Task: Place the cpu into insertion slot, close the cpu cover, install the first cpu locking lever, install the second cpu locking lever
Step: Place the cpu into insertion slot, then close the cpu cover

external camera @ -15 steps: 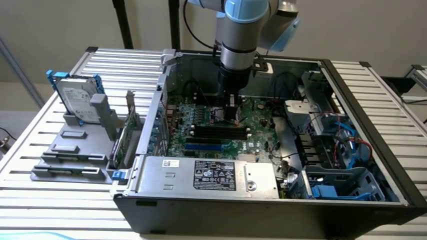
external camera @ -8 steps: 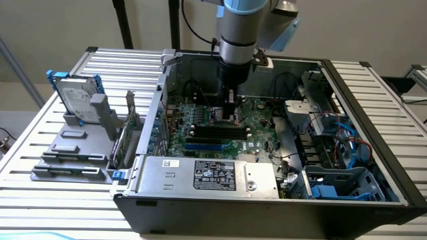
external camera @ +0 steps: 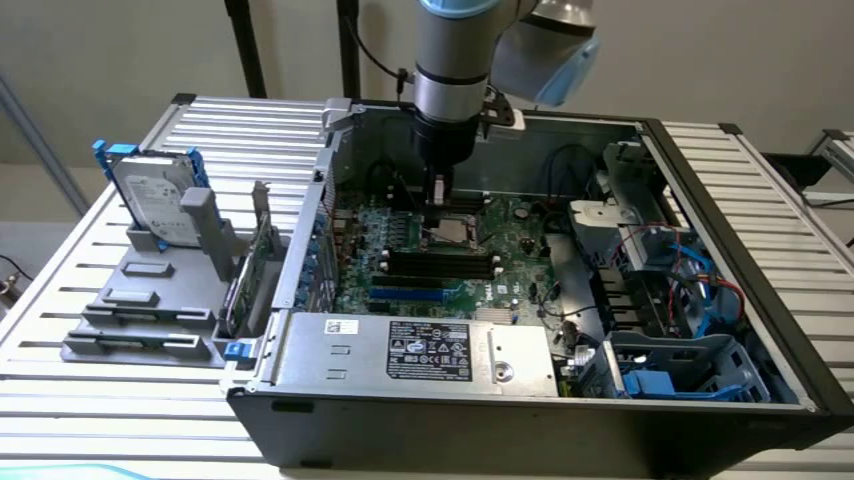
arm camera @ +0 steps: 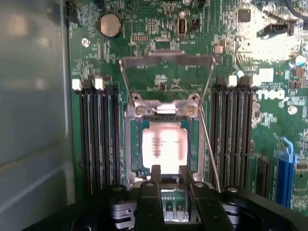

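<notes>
Inside an open computer case [external camera: 400, 430], the cpu [arm camera: 163, 147] lies flat in the insertion slot [arm camera: 133, 144], with the cpu cover [arm camera: 166, 58] raised. The claw [arm camera: 171, 175] hovers at the slot's edge, its fingers narrowly parted and gripping nothing visible.

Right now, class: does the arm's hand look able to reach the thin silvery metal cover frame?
Probably yes: the silvery cover frame stands flipped open, nothing over it, and the hand hovers close by.
</notes>
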Robot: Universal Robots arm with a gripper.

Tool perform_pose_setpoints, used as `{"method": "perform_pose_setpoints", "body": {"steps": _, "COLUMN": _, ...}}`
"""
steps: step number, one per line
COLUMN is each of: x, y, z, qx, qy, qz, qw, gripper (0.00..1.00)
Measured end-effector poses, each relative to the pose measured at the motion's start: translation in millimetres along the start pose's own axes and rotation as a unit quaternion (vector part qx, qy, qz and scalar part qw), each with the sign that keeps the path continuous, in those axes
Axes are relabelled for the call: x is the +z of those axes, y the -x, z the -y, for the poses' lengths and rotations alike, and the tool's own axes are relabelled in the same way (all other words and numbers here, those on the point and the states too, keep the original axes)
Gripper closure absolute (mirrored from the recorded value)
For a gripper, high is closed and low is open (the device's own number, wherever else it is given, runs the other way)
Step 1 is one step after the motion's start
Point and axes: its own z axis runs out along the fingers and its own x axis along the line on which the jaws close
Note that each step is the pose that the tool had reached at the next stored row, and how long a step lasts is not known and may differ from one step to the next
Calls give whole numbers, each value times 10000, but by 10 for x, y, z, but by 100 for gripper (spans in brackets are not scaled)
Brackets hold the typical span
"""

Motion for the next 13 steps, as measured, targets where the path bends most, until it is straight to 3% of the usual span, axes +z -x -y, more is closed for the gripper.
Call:
{"method": "perform_pose_setpoints", "body": {"steps": 4, "x": -67, "y": 33, "z": 147, "qx": 0, "qy": 0, "qz": 1, "qw": 10000, "gripper": 88}}
{"method": "perform_pose_setpoints", "body": {"steps": 13, "x": -89, "y": 35, "z": 161, "qx": 0, "qy": 0, "qz": -1, "qw": 10000, "gripper": 89}}
